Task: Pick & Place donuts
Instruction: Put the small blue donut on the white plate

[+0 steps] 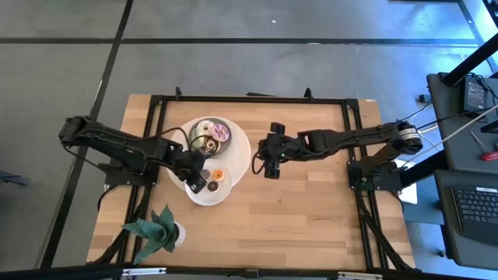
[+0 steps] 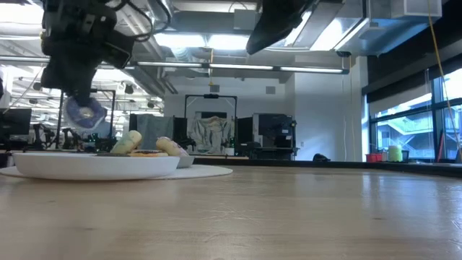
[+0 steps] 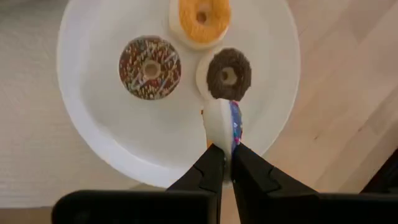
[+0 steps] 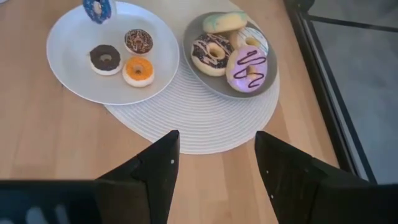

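My left gripper [image 3: 226,151] hangs over the white plate [image 3: 93,134], shut on a small blue-iced donut [image 3: 229,124]. Three small donuts lie flat on that plate: orange [image 3: 200,17], sprinkled chocolate [image 3: 150,67] and plain chocolate [image 3: 228,74]. The low view shows the blue donut [image 2: 85,112] hanging above the plate [image 2: 94,165]. Several larger donuts, among them a purple one [image 4: 249,68], lie on a grey plate [image 4: 193,68]. My right gripper [image 4: 214,146] hovers open, toward the table's right of both plates [image 1: 268,159]. My left gripper pinches the blue donut by the top of its ring [image 3: 227,142] between both fingers, coming from above and pointing down. The donut stands on edge, hanging below the fingertips [image 2: 76,90] and lifted clear of the white plate, just beside the plain chocolate donut.
Both plates sit on a round cream woven mat [image 4: 199,121]. A small green potted plant [image 1: 159,229] stands near the table's near left corner. Bare wood [image 1: 311,210] spreads across the right and near parts of the table. A black frame [image 1: 253,99] runs along the table's edges.
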Motion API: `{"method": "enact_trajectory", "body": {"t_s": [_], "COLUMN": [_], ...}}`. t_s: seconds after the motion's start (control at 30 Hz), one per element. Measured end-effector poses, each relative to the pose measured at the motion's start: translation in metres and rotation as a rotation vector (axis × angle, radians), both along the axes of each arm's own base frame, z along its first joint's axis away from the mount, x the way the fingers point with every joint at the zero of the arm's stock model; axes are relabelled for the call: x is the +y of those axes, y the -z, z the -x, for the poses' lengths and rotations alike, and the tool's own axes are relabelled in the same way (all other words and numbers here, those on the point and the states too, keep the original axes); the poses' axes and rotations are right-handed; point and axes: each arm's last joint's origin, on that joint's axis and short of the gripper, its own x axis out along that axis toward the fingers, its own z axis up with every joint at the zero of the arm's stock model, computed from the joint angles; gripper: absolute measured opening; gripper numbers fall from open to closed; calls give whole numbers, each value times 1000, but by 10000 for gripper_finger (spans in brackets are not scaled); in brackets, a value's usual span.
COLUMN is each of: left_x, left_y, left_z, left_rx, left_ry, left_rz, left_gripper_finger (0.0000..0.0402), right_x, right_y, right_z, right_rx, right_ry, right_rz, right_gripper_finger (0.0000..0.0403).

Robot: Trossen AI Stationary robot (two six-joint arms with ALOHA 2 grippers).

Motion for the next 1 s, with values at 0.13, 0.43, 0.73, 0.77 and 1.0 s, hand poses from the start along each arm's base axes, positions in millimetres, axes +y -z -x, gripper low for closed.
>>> {"method": "enact_trajectory", "body": {"t_s": [0.13, 0.43, 0.73, 0.77, 1.0], "left_x": [-1, -5, -6, -6, -6], "left_y": [10, 32, 42, 43, 44], "left_z": [-6, -22, -28, -28, -28], "left_rx": [56, 126, 154, 155, 162], "left_ry": [0, 49, 96, 96, 96], "left_rz": [-5, 38, 21, 21, 20], "left_gripper_finger": [19, 19, 19, 19, 19], "right_x": [0, 0, 0, 0, 0], "right_y": [0, 2, 3, 3, 3], "right_z": [0, 2, 3, 3, 3], "right_rx": [4, 34, 37, 39, 46], "right_ry": [0, 2, 2, 2, 2], "right_rz": [0, 1, 2, 2, 3], "right_gripper_finger": [211, 211, 211, 211, 211]}}
